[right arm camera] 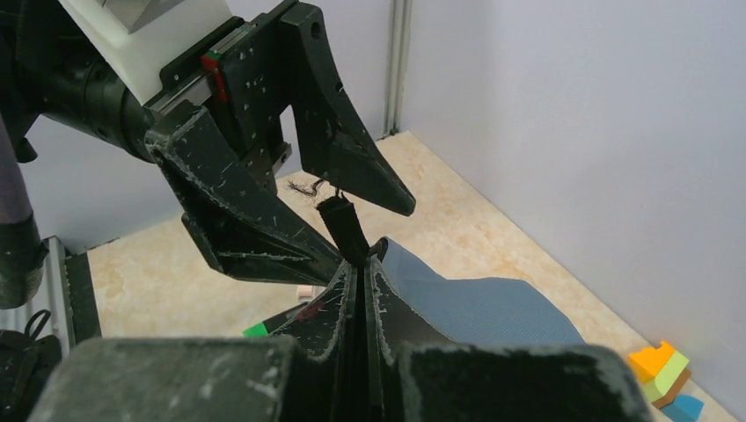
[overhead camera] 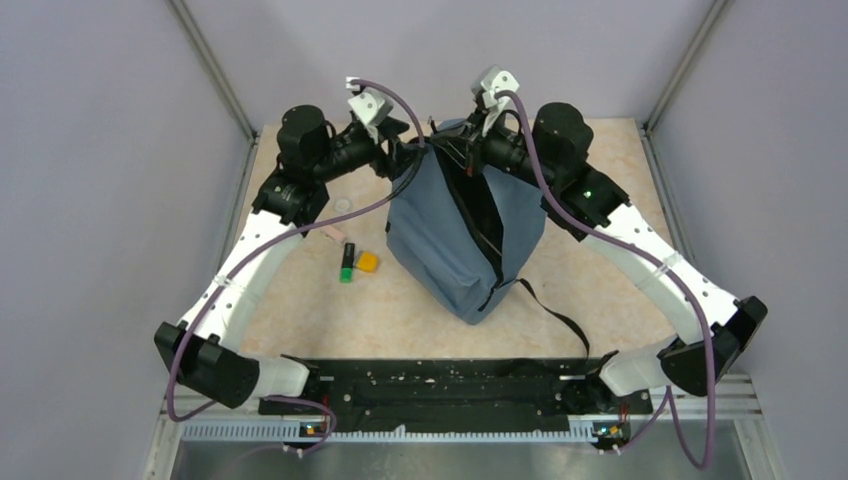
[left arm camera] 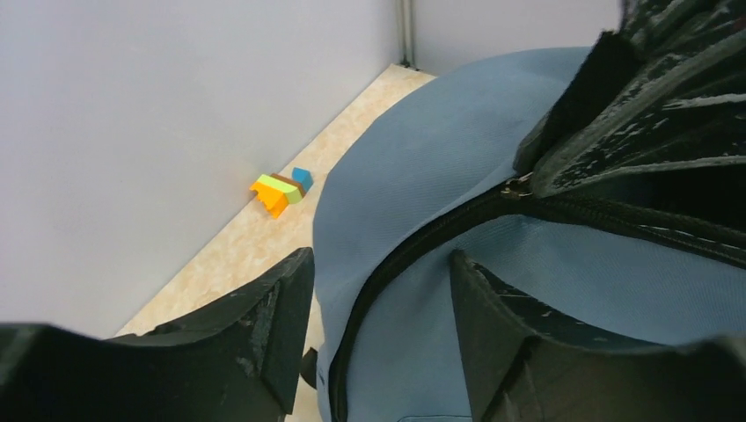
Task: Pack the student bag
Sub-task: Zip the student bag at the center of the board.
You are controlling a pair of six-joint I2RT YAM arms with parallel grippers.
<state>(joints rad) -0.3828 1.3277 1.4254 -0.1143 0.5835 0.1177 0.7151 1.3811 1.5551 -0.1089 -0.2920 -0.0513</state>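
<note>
Toward the far middle of the beige marbled surface (overhead camera: 420, 320) sits the grey-blue soft fabric backpack (overhead camera: 440, 235), its top lifted between my two arms and its near end down on the surface. My right claw (right arm camera: 361, 277) is pinched tight on the backpack's top edge, where a short black strap loop (right arm camera: 343, 227) rises from between the fingers. My left claw (left arm camera: 380, 259) stands wide and grips nothing; its fingers straddle the black zipper (left arm camera: 413, 251) and that loop. A long black shoulder strap (overhead camera: 555, 315) trails from the backpack's right side toward the near edge. Left of the backpack and apart from it lie a green marker pen (overhead camera: 347, 262) just beside a small orange block (overhead camera: 368, 262), with a pink eraser (overhead camera: 335, 232) a little farther back. Grey walls (overhead camera: 100, 200) close three sides. A stretch of surface lies open between the backpack and the near black rail (overhead camera: 440, 385).
</note>
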